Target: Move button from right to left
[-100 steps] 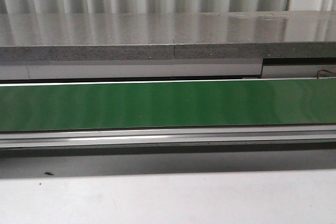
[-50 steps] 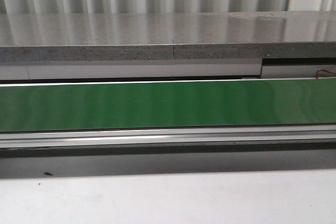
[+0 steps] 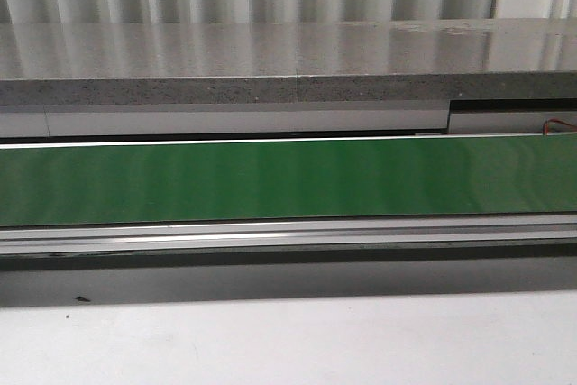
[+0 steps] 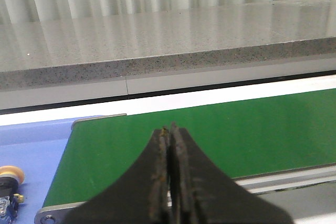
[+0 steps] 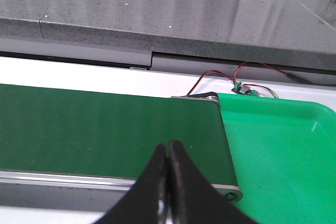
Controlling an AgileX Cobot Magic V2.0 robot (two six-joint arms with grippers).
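Both claws pinched shut on nothing: left claw [image 4: 169,132] and right claw [image 5: 168,148] above green belt [image 3: 270,178]. Button [image 4: 9,182] lying on blue surface [image 4: 37,156] beside belt end.

A green conveyor belt [image 3: 288,179] ran the full width of the front view, parallel to the long edge of a speckled grey stone counter [image 3: 270,60] behind it. At the belt's right end sat a green plastic tray [image 5: 283,150], with red and black wires [image 5: 220,77] just behind it. A blue surface [image 4: 31,150] lay at the left end.
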